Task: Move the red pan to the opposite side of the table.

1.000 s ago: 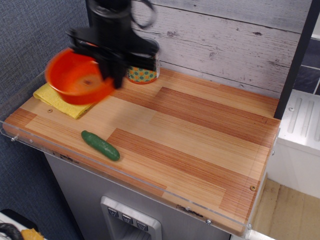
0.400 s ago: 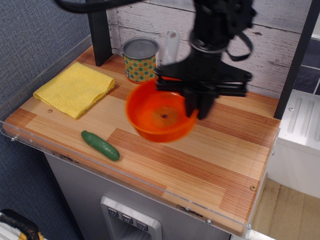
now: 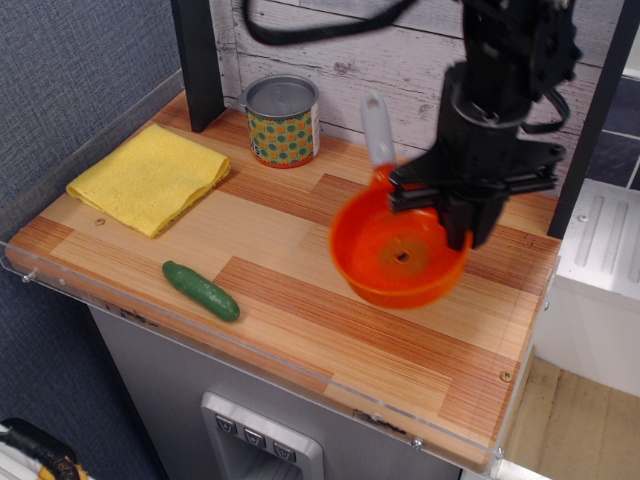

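Note:
The red pan [image 3: 395,255] is orange-red, round, with a small hole in its middle and a light grey handle [image 3: 377,128] pointing up and back. It hangs tilted above the right half of the wooden table [image 3: 300,250]. My black gripper [image 3: 458,220] comes down from the upper right and is shut on the pan's far right rim. The fingertips are partly hidden behind the rim.
A patterned tin can [image 3: 283,122] stands at the back left. A folded yellow cloth [image 3: 150,177] lies at the left. A green cucumber [image 3: 201,290] lies near the front left edge. A clear acrylic rim runs round the table; a dark post [image 3: 198,60] stands at the back.
The gripper has carried the pan from above the yellow cloth at the left, across the middle, to above the right half of the table. The cloth is now uncovered.

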You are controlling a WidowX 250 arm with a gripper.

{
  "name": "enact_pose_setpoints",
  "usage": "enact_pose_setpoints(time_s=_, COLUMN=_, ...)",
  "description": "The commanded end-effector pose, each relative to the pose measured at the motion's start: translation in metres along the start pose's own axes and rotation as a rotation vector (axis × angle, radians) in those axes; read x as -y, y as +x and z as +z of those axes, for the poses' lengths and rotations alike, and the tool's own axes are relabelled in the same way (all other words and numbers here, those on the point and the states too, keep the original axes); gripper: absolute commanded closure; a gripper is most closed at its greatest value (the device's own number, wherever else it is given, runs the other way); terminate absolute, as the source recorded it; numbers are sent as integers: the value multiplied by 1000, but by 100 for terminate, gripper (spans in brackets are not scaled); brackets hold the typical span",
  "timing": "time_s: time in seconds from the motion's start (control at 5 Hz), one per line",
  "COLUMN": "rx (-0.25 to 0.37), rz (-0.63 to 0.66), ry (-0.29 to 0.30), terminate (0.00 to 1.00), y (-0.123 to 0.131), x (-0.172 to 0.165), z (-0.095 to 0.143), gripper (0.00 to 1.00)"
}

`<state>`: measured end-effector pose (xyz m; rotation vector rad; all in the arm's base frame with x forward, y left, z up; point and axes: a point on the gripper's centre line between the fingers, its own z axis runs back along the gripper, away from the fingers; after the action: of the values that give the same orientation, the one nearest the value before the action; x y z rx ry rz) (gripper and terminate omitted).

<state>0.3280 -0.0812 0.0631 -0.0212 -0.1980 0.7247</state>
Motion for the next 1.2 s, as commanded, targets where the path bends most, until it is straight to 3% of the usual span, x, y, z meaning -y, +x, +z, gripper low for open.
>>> enact_pose_setpoints(time_s=0.0, rx=85, rz=165, ry=-133, terminate=0, y=42, x=23, z=-11, gripper=100)
enact_pose_setpoints(time_s=0.2, rx=33, rz=180, ry=-136, terminate=0, y=49, x=32, z=-22, gripper=100)
enact_pose_setpoints(time_s=0.4, rx=36, rz=180, ry=-135, terminate=0, y=48, x=35, z=-29, gripper=100)
enact_pose_setpoints(time_s=0.6, rx=-2, rz=125, ry=-134, terminate=0, y=44, x=41, z=-32, gripper=100)
enact_pose_setpoints(time_s=0.8, rx=-50, rz=84, ry=-115, terminate=0, y=33, x=44, z=-27, gripper=0)
enact_pose_setpoints(time_s=1.0, rx=-46, rz=13, ry=-190, terminate=0, y=36, x=43, z=-20, gripper=0)
